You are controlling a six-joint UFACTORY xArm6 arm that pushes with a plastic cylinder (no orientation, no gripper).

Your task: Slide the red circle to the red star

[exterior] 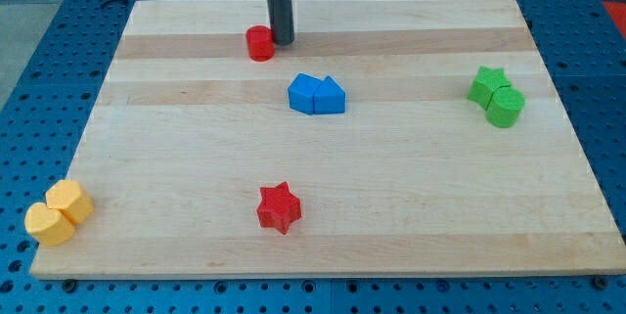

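Observation:
The red circle (259,44) sits near the view's top, left of centre, on the wooden board (196,157). My tip (282,41) stands right beside it, touching or almost touching its right side. The red star (279,207) lies near the view's bottom, well below the red circle and slightly to its right.
Two blue blocks (316,94) sit together between circle and star, slightly right of the line between them. A green star (487,83) and green circle (506,108) are at the right. Two yellow blocks (58,213) sit at the bottom left corner.

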